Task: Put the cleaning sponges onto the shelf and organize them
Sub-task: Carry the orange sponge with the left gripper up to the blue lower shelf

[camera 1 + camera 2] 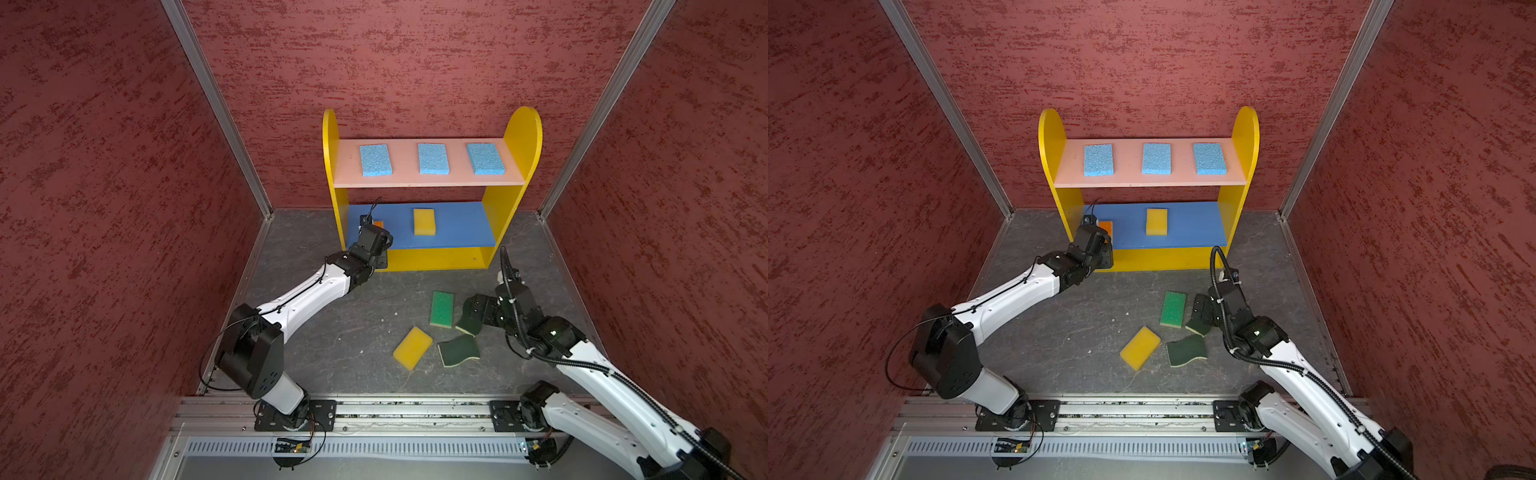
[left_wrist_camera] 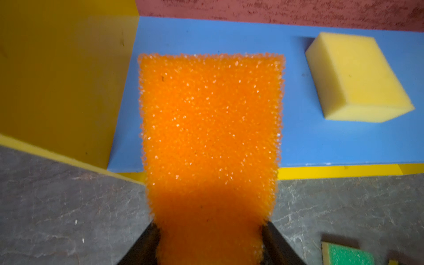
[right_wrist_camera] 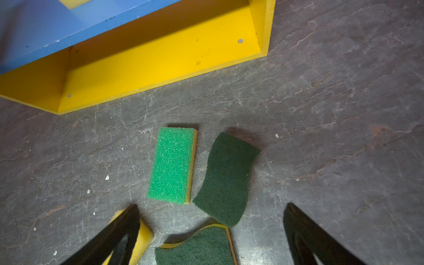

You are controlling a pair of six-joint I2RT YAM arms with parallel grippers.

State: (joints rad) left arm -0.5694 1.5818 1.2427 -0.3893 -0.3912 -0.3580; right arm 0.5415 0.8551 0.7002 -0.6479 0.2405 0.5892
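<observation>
left claw (image 2: 210,231): hidden under its own wrist in both top views; the left wrist view shows two black fingers (image 2: 146,243) pinched on the near end of a sponge
orange-topped sponge (image 2: 211,119): held by the left claw; only a sliver shows past the wrist in a top view (image 1: 1105,226); its far end is over the left end of the blue board (image 1: 457,224), beside the yellow side panel (image 1: 330,166); I cannot tell whether it rests on the board
left arm (image 1: 307,295): stretched from the front rail (image 1: 415,409) forward and rightward, wrist at the front of the shelf (image 1: 521,137), level with the blue board
pink board (image 1: 432,179): three light blue sponges (image 1: 433,158) flat in a row, apart
shelved yellow sponge (image 1: 424,221): flat on the middle of the blue board, apart from the orange-topped sponge
bottom level (image 3: 160,59): mostly hidden beneath the blue board in both top views
loose yellow sponge (image 1: 412,348): askew on the counter (image 1: 332,332); in the right wrist view, cut off and crossed by a finger
bright green-topped sponge (image 1: 441,308): flat on the counter, just beside the far dark green sponge (image 3: 226,179)
near dark green sponge (image 1: 459,350): on the counter, yellow base edge showing; cut off in the right wrist view
far dark green sponge: partly covered by the right claw (image 3: 211,206) in both top views
right claw: jaws spread wide, holding nothing, poised over the far dark green sponge
right arm (image 1: 602,378): rises from the front rail, leans forward and leftward, wrist bent down toward the counter
</observation>
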